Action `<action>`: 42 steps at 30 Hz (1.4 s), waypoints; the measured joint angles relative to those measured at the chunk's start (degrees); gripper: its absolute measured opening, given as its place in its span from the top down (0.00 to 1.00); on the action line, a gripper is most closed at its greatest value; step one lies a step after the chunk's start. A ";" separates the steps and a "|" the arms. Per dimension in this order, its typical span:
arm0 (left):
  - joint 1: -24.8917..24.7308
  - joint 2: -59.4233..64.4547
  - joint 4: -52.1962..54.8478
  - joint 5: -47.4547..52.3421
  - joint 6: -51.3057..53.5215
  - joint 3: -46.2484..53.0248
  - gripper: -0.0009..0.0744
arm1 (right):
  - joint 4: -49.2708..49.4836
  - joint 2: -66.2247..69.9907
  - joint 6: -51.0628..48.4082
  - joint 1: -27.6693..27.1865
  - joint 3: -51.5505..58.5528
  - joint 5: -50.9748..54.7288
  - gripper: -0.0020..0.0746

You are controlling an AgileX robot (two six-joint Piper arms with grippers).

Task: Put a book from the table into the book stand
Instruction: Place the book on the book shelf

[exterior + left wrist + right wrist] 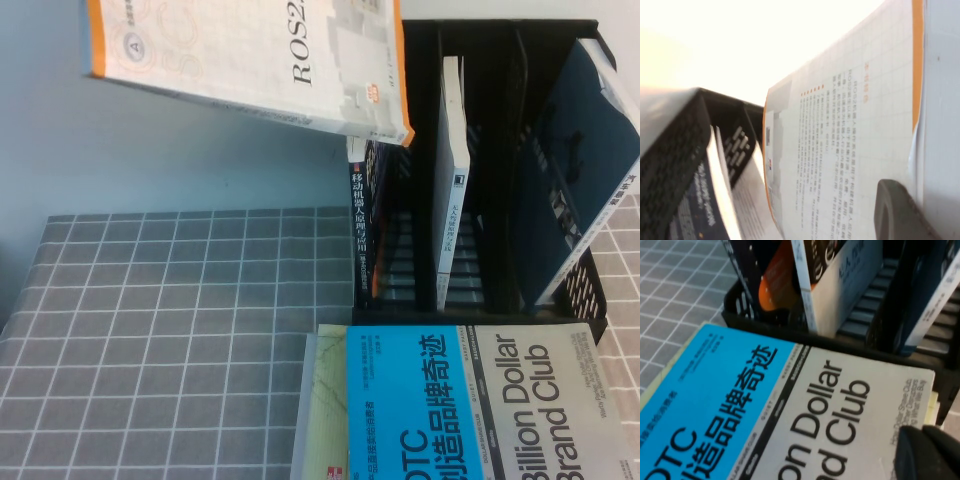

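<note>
Gripped by the left gripper, the book is held high above the table, at about eleven o'clock in the high view, to the upper left of the book stand. Only one dark finger is seen, pressed flat on the back cover near the orange edge strip; the opposing finger is hidden behind the pages, so the hold is read as a clamp across a thin stack. The volume is tilted, its lower corner pointing toward the stand's leftmost compartment, probably so that it can be slid in edge-first beside the dark-spined book already there. A white-spined book is stood in the middle compartment and a dark blue book is leaned in the right one.

At about five o'clock, the Billion Dollar Brand Club book is laid flat on another volume in front of the stand. The right gripper is seen as a dark shape at its corner; it is closed. A checked grey cloth is spread over the table, with a pale blue wall behind.
</note>
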 joint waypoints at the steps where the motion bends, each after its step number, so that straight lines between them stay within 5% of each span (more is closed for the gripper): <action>1: -0.65 0.00 1.04 -1.16 -0.59 0.00 0.84 | 1.13 0.00 -0.95 0.00 0.10 -0.47 0.98; 14: -15.16 4.50 14.74 -7.94 -5.63 0.00 0.84 | 13.24 0.00 -11.31 0.00 -1.04 -2.07 0.98; 31: -16.20 9.02 23.19 -4.59 -10.27 -12.02 0.84 | 14.93 0.00 -13.47 0.00 -1.04 -2.72 0.98; 42: -16.98 14.25 39.78 -1.36 -23.89 -12.32 0.84 | 15.55 0.00 -13.96 0.00 -1.04 -2.53 0.98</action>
